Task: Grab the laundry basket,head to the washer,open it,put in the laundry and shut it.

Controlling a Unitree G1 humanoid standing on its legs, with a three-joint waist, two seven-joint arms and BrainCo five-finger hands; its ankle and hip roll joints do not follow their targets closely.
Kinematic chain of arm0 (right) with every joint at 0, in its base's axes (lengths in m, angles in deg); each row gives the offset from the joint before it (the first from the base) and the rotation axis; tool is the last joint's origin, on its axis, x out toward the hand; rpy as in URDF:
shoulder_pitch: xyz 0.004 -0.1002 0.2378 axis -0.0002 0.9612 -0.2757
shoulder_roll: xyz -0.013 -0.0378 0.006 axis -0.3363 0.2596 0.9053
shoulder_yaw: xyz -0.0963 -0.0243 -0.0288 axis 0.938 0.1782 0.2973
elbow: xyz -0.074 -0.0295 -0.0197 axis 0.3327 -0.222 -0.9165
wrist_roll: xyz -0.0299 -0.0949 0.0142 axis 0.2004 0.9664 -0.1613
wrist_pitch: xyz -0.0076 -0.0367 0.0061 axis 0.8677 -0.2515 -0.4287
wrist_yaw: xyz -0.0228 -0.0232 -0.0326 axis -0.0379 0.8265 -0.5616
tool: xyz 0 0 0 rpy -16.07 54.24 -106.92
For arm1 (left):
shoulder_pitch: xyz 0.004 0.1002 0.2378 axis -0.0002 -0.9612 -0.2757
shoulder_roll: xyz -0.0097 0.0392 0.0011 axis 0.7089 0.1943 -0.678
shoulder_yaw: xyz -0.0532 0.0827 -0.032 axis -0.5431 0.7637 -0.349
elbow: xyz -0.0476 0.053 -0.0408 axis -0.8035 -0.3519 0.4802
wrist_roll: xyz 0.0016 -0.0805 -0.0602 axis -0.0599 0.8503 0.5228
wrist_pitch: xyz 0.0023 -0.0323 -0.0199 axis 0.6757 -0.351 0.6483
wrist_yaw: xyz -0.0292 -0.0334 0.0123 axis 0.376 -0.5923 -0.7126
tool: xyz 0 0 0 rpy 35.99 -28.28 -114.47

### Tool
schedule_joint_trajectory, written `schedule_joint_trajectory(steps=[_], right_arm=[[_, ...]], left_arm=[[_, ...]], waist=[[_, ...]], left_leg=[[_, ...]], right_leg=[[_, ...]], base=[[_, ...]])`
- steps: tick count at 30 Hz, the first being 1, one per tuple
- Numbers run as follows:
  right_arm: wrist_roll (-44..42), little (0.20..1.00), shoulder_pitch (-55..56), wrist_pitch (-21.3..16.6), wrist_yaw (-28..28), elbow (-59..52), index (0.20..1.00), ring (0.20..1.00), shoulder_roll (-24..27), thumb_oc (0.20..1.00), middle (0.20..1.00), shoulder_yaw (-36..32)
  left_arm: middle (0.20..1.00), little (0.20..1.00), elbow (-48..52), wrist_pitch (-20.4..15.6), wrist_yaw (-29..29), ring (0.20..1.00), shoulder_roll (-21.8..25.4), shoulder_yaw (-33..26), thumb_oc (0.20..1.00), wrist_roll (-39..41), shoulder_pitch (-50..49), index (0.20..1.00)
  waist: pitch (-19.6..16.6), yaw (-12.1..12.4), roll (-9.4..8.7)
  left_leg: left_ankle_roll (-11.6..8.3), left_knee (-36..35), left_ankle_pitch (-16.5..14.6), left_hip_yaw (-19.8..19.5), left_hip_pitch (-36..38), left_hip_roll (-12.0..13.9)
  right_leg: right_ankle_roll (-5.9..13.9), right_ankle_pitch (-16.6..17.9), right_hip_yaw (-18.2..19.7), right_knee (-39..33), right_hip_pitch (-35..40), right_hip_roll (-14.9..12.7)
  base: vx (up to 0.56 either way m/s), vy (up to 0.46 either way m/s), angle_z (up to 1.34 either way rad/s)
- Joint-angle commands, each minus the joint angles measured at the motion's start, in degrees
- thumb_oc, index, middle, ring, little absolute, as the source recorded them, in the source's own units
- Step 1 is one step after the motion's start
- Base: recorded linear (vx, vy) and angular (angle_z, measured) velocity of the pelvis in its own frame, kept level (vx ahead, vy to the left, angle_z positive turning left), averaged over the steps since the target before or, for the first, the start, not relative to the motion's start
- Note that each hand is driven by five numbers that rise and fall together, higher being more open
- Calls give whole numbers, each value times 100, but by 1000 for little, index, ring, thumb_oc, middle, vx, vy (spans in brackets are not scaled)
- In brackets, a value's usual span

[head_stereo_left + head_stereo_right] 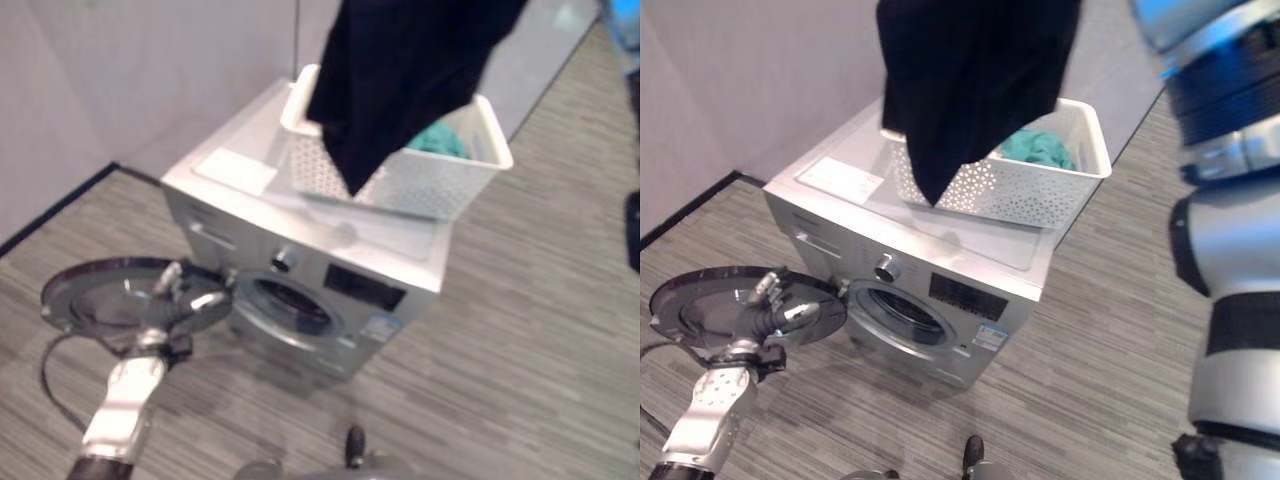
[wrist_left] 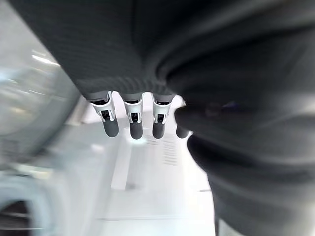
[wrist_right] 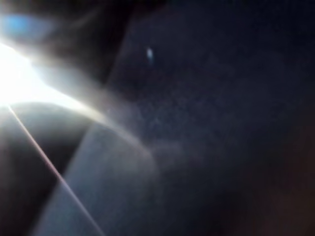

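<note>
Here, a silver washer [image 1: 910, 270] is seen standing in a corner of the room, its back toward the grey wall [image 1: 120, 70], with open striped floor [image 1: 520, 340] spread before it and to its right. The round door [image 1: 735, 305] is swung fully open toward the left, and the drum opening [image 1: 898, 312] is left uncovered. The left hand [image 1: 780, 305] is seen at the door's inner edge, its fingers free in the air; in the left wrist view the fingertips [image 2: 135, 129] are shown hanging fairly straight from the dark cover, curled round nothing.

A white perforated laundry basket [image 1: 1040, 190] is set on the washer's top, toward the rear right corner, its long side running along the back edge. A teal cloth [image 1: 1038, 148] is seen lying inside it. A dark garment [image 1: 970, 80] is hung above the basket's left end, its long axis vertical and its lowest point tapering down in front of the basket's near wall. The right arm is seen rising at the right edge, and the right hand's fingers are closed on the garment.
</note>
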Motion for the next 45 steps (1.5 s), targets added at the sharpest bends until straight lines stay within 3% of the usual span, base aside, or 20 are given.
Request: schedule_joint_trajectory(steps=[1, 4, 9, 13, 29, 39, 45], right_arm=[[143, 200, -220, -82, 126, -159, 200, 200, -28, 200, 200, -444], [158, 200, -59, -138, 79, -304, 200, 200, -176, 200, 200, -475], [54, 200, 161, -216, 16, -431, 200, 200, -328, 200, 200, -543], [-53, 200, 806, -395, -120, -1094, 200, 200, -445, 200, 200, -833], [-98, 200, 1786, -401, -588, -2047, 200, 200, -199, 200, 200, -1166], [-116, 200, 2248, -332, -758, -2404, 200, 200, -77, 200, 200, -1315], [-253, 200, 2493, -283, -863, -2596, 200, 200, -188, 200, 200, -1404]], left_arm=[[1000, 1000, 433, -498, -36, 1000, 656, 145, 1000, -46, 93, 1000], [1000, 1000, 449, -497, -53, 1000, 617, 151, 1000, -96, 43, 1000], [1000, 1000, 430, -490, -109, 1000, 535, 236, 1000, -87, 89, 1000], [1000, 1000, 486, -518, -249, 1000, 360, 356, 1000, -292, 494, 1000], [1000, 1000, 1418, -565, -448, 1000, 467, -304, 1000, -584, 913, 1000], [1000, 1000, 1474, -551, -636, 1000, 492, -264, 1000, -792, 1697, 1000], [1000, 1000, 1265, -432, -698, 1000, 245, 56, 1000, -724, 2219, 1000]], waist=[[-668, 348, -401], [-754, 473, -453], [-712, 561, -478], [-567, 497, -304], [-705, 421, -227], [-755, 314, -186], [-781, 234, -124]], left_leg=[[387, -110, 296, -416, -749, -461], [264, -102, 381, -288, -850, -372], [-3, -97, 668, -223, -1037, -172], [-264, -327, 1237, -437, -1354, -7], [-285, -537, 1297, -595, -1166, -47], [-294, -616, 1307, -615, -1109, -75], [-293, -678, 1314, -591, -1064, -88]], right_leg=[[429, 146, 164, -120, 886, -386], [362, -185, 156, -848, 1232, -302], [265, -246, 44, -1668, 1645, -126], [67, -266, -113, -2220, 1790, 165], [-19, -348, -281, -2202, 1914, 222], [-22, -368, -341, -2214, 1955, 211], [-4, -344, -363, -2256, 1971, 184]], base=[[-155, -183, 4], [-105, -218, -18], [-131, -197, -29], [-208, -173, 38], [9, -5, 11], [3, 0, 1], [2, -1, 1]])
